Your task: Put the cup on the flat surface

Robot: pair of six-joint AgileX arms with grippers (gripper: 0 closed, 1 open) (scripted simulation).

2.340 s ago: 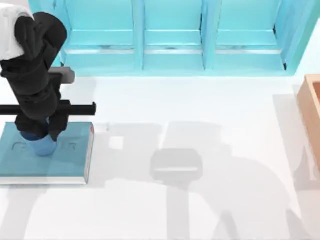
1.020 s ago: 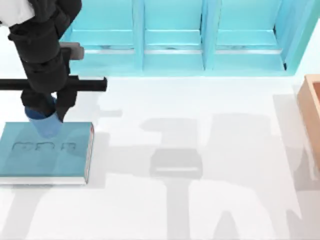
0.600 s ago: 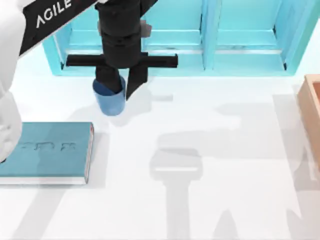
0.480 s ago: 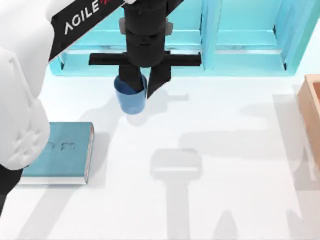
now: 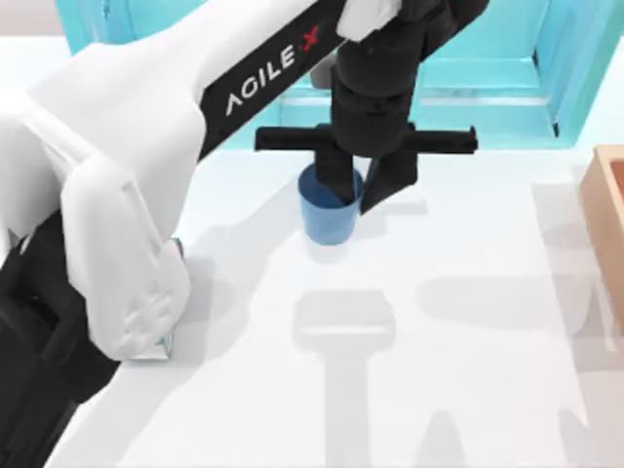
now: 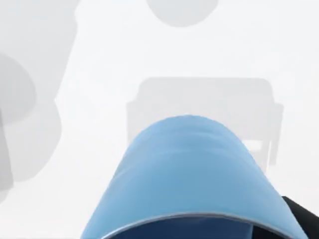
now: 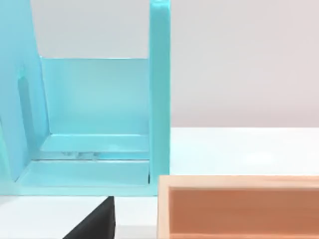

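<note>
The left gripper (image 5: 353, 187) hung near the table's middle, just in front of the turquoise shelf unit (image 5: 487, 49), its 2 fingers (image 5: 331, 175) clamped on the rim of the blue cup (image 5: 327, 213), which hung upright directly beneath them. In the left wrist view the cup (image 6: 192, 174) reached from the gripper out toward the white tabletop (image 6: 149, 50); whether its base touched the tabletop (image 5: 458, 370) could not be told. Well to the right, a tan wooden box (image 5: 609, 224) stood at the table's edge, also seen beside the shelf in the right wrist view.
</note>
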